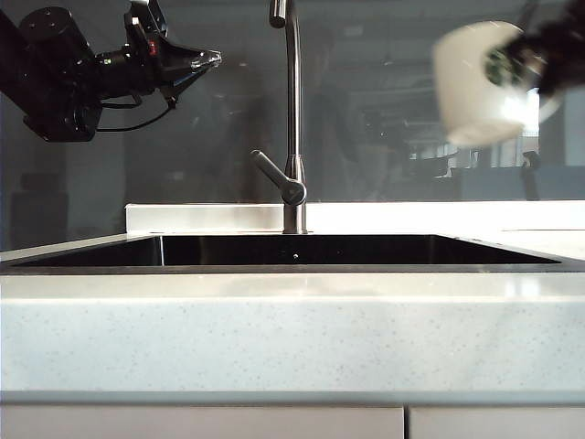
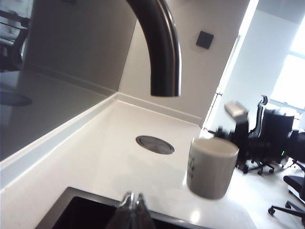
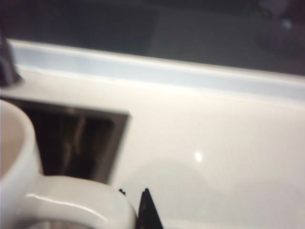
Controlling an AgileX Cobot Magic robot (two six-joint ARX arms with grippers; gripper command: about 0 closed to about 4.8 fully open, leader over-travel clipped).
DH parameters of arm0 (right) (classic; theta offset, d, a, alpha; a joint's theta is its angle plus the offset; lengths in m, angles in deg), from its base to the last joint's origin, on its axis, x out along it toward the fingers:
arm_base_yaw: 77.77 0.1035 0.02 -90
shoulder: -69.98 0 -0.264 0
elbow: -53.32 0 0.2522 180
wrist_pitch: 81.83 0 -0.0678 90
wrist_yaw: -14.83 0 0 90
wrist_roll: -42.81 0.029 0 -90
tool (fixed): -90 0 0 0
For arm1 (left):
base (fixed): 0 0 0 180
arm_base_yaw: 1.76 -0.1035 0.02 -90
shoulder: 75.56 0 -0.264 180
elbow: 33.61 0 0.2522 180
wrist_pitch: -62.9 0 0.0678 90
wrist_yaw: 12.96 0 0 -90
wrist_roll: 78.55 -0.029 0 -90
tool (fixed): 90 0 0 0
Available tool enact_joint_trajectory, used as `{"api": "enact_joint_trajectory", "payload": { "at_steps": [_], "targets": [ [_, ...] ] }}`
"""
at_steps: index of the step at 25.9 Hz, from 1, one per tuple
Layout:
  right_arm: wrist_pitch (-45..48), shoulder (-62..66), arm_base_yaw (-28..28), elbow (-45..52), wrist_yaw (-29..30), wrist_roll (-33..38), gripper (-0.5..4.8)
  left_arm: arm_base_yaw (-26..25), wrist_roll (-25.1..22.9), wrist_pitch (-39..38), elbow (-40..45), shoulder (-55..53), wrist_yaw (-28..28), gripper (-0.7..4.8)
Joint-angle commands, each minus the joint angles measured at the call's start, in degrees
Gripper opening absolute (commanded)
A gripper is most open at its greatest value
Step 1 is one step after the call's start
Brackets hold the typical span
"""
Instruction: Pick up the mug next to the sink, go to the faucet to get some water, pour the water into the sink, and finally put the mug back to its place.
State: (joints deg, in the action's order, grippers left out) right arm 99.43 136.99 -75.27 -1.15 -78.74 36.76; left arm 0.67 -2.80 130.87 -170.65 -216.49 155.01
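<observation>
The white mug (image 1: 477,84) with its green logo hangs blurred in the air, high to the right of the faucet (image 1: 292,110) and above the right end of the sink (image 1: 302,251). My right gripper (image 1: 541,62) is shut on its handle (image 3: 71,205); one dark fingertip (image 3: 146,210) shows beside it. In the left wrist view the mug (image 2: 211,167) floats upright over the counter, lower than the faucet spout (image 2: 162,47) and off to one side. High at the left, my left gripper (image 1: 208,58) is shut and empty, its fingertips (image 2: 127,202) over the sink corner (image 2: 71,210).
A white counter (image 1: 292,329) surrounds the sink, with a low ledge and a dark glossy wall behind. A round metal cap (image 2: 155,144) sits flush in the counter behind the mug. The faucet lever (image 1: 274,176) angles out to the left. Office chairs (image 2: 267,133) stand beyond the counter end.
</observation>
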Motion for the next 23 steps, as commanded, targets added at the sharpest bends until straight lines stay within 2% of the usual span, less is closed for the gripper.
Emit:
{"api": "enact_joint_trajectory", "payload": {
  "at_steps": [1, 3, 8, 13, 20, 23],
  "targets": [
    [15.6, 0.8, -5.7, 7.8, 3.2, 2.0, -0.06, 0.9, 0.2, 1.9, -0.3, 0.4, -0.8, -0.04],
    [21.7, 3.5, -9.4, 9.9, 5.5, 2.0, -0.06, 1.5, 0.1, 1.9, -0.3, 0.4, -0.8, -0.04],
    [29.2, 11.7, -16.7, 10.1, 12.8, 1.6, -0.06, 3.0, 0.1, 1.9, -0.3, 0.4, -0.8, -0.04],
    [32.2, 16.8, -17.8, 10.1, 12.7, 1.4, -0.06, 3.2, -0.1, 1.9, -0.3, 0.4, -0.8, -0.04],
    [33.9, 19.5, -17.7, 10.1, 12.8, -2.8, -0.06, 3.2, -0.1, 1.9, -0.3, 0.4, -0.8, -0.04],
    [34.7, 20.3, -17.7, 10.1, 14.6, -3.1, -0.06, 3.2, -0.1, 1.9, -0.3, 0.4, -0.8, -0.04]
  ]
}}
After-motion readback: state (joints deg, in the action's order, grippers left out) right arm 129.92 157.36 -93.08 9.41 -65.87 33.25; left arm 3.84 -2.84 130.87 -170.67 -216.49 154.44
